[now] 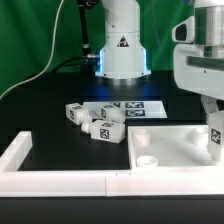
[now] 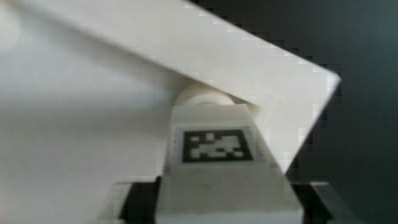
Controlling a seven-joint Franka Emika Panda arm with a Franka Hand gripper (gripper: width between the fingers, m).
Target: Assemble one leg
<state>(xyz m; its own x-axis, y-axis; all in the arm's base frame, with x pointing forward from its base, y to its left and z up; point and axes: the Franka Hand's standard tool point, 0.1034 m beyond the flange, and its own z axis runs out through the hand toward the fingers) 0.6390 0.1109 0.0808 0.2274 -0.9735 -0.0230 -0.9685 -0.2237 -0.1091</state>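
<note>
Clamping a small white stubby plastic peg leg [image 2: 217,150] between jaws closed on its sides, the two-finger gripper [image 2: 217,198] holds it upright, far end at a corner of the large flat white square panel [image 1: 165,148] below, prob. lining up w/ a hole. Spare tagged pegs [image 1: 108,128] lie well away.

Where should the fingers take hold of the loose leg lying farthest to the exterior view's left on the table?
Probably across the middle of the leftmost loose leg, coming straight down from above: it lies flat on the black table, its long sides exposed. The gripper is shut on a second leg, so that one must be released first.
</note>
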